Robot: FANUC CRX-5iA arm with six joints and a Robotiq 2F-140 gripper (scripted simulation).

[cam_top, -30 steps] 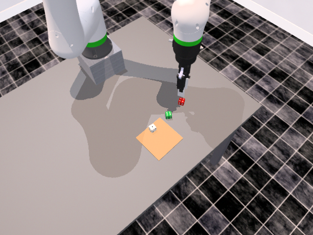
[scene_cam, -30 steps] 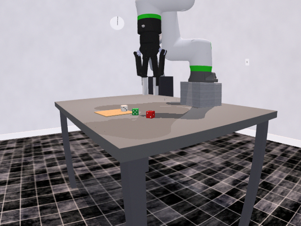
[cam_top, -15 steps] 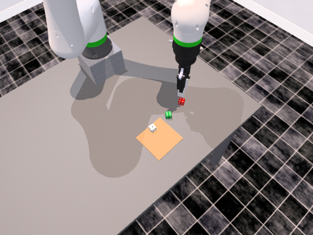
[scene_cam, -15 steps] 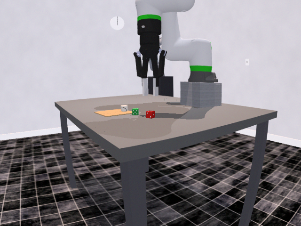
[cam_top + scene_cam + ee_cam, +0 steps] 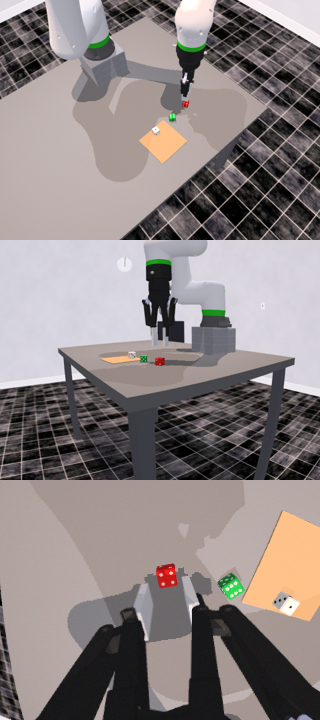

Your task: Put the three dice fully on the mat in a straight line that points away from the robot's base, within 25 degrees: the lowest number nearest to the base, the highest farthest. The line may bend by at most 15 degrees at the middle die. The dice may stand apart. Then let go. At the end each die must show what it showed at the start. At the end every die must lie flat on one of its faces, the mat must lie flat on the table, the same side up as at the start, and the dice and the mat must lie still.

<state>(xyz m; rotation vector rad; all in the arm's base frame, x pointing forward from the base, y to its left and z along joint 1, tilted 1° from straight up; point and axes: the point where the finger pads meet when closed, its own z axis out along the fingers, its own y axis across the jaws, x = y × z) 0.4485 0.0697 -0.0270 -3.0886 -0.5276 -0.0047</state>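
The coming move turns on the red die [image 5: 185, 104] [image 5: 160, 361] [image 5: 166, 576] lying below the tool [image 5: 185, 98] [image 5: 159, 345] [image 5: 166, 591]. In the wrist view it sits at upper centre, lined up with the gap between the fingertips, its sides nearly parallel to the pads. The exterior view shows the tips above the table [image 5: 64, 155] [image 5: 232, 364] [image 5: 45, 545], with the die resting beneath. The tool's fingers are partly closed but apart, with nothing between them. The gap looks a little wider than the die, so a straight descent seems called for; a slight sideways error could land a tip on its top.

The die appears to show four. The green die [image 5: 172, 117] [image 5: 143, 358] [image 5: 230, 586], seemingly a six, rests off the mat [image 5: 165, 144] [image 5: 116, 359] [image 5: 287, 552], just beside its upper corner in the top view. The white die [image 5: 155, 130] [image 5: 132, 354] [image 5: 286, 604], a one, is on the mat by its upper-left edge; whether fully on is hard to tell. That edge faces the base at upper left, so I judge white suits the near place, red the middle, green the far end.
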